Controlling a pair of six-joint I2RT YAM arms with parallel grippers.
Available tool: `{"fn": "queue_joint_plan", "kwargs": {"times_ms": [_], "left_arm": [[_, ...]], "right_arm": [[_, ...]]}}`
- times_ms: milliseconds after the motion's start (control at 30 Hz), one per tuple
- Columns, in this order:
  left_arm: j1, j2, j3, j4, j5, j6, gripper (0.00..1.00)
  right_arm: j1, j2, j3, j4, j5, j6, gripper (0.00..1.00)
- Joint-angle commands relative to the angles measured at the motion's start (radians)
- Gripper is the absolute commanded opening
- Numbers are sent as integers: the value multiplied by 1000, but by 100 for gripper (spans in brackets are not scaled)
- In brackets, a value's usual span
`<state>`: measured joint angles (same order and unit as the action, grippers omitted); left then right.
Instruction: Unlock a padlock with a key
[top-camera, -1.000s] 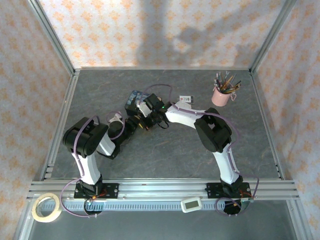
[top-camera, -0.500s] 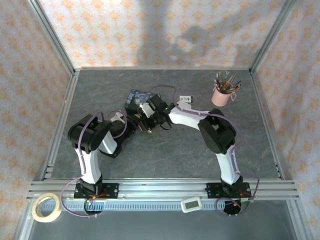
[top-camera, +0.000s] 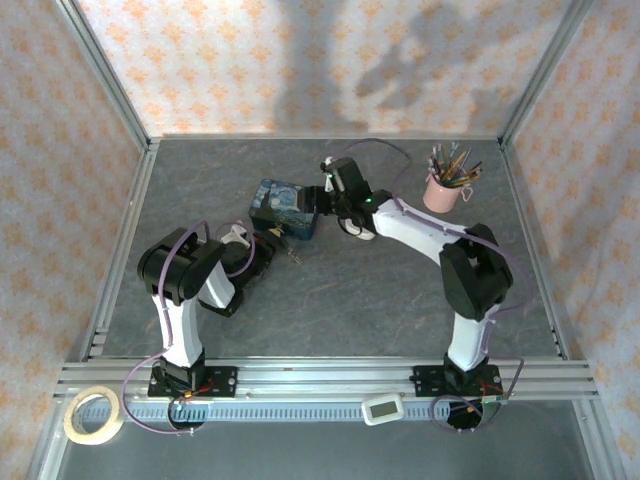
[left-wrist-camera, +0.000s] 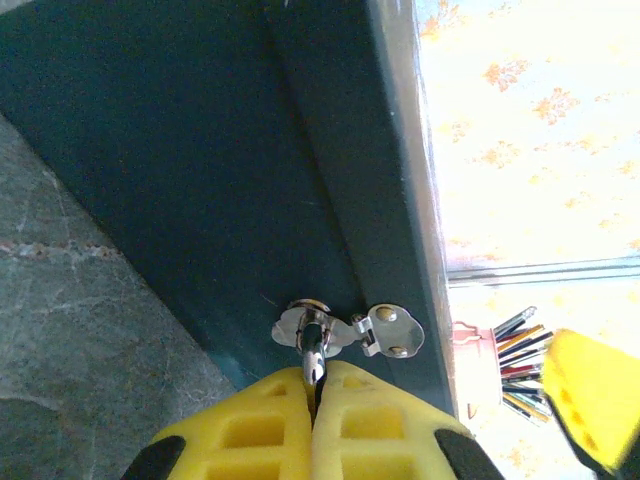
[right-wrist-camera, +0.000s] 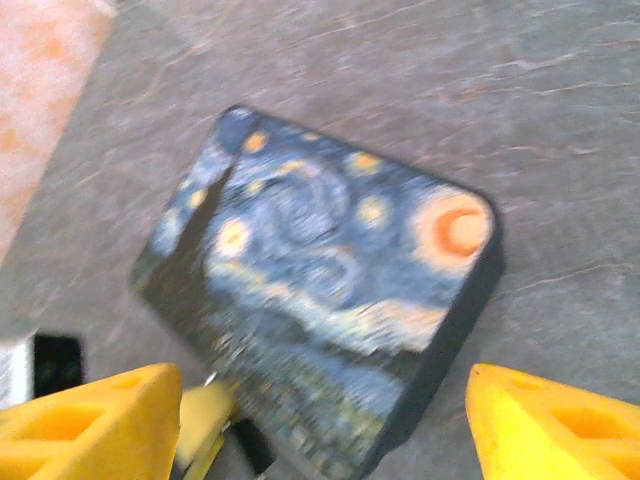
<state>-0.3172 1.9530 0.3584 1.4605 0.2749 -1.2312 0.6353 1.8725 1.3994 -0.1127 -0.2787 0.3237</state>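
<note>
As left gripper clamps probable padlock, right gripper gapes over tin.

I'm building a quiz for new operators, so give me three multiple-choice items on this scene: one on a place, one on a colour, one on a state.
1. Where is the pink cup?
A. far right of the table
B. near left
C. centre

2. What colour are the claw fingers?
A. black
B. yellow
C. red

3. Which claw is open?
A. right
B. left
C. both

Answers:
1 A: the cup stands by the far right corner.
2 B: both wrist views show yellow fingers.
3 A: the right claw gapes over the tin, while the left claw is shut on the padlock at the hasp.
</note>
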Motion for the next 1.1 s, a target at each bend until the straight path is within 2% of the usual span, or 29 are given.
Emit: {"fn": "queue_joint_plan", "kwargs": {"times_ms": [0,367,533,800,1067], "left_arm": [[2,16,-10,55,-32,-2,0],[3,8,-25,49,-89,-9,0],[2,13,-29,63,-135,-41,0],[3,14,-73,123,-288,-110,0],[8,67,-75,241,-335,-160,0]], "right_arm": [[12,70,32,57,87,139,76],[14,207,51,153,113,304,76],[14,213,-4,186,153,356,73],[14,201,-83,242,174,423,62],[12,196,-104,237,210,430,61]]}}
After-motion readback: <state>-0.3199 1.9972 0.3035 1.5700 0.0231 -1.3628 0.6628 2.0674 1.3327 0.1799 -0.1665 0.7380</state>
